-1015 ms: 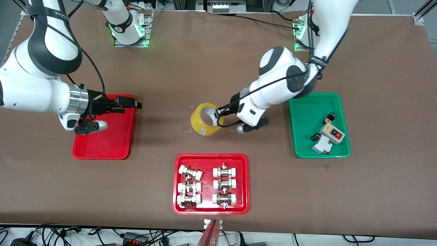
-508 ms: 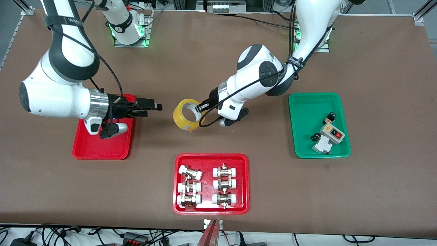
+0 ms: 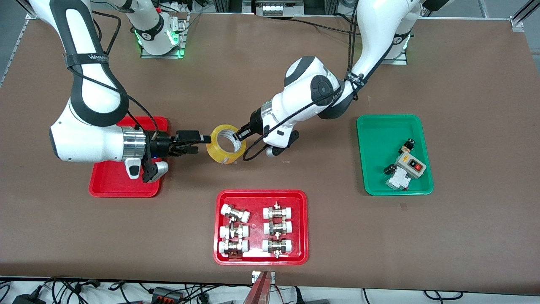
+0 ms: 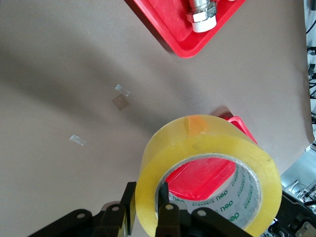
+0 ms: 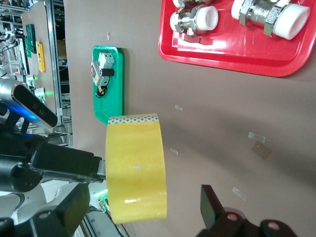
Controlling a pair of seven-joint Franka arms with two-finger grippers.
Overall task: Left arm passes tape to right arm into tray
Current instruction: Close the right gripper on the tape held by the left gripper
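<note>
Mid-air handover of the tape, the receiving jaws not yet closed.

The left gripper (image 3: 241,134) is clamped on the wall of the tape (image 3: 223,145), held above bare table between the plain red tray (image 3: 110,188) and the fittings tray (image 3: 260,196). The right gripper (image 3: 201,141), fingers apart, should straddle the roll squarely and close before the left lets go.

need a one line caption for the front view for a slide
Mid-air handover: left pincer shut on the tape, open right pincer at its side, above the table.
</note>
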